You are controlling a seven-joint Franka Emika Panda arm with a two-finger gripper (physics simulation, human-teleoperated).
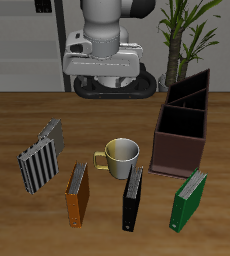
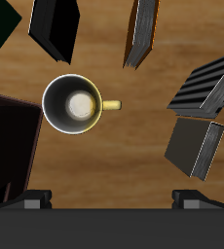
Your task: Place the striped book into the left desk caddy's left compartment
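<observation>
Exterior view shows the striped book well apart from the mug; hand's state unclear, so approach squarely over its spine.

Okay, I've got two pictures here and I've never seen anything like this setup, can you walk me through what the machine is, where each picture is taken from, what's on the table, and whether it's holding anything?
These are simulator renders of a white robot arm standing at the back of a wooden table. One picture looks at the scene from the front and above. The other comes from a camera on the arm's wrist, looking straight down; the dark shapes along one edge of it belong to the gripper.

On the table lie a thin striped book with black and light-grey stripes, a plain mottled grey book leaning behind it, a yellowish mug, an orange book, a black book, a green book, and a dark brown open-topped desk caddy with dividers.

Nothing appears to be held; whether the gripper is open or shut cannot be told.
</observation>
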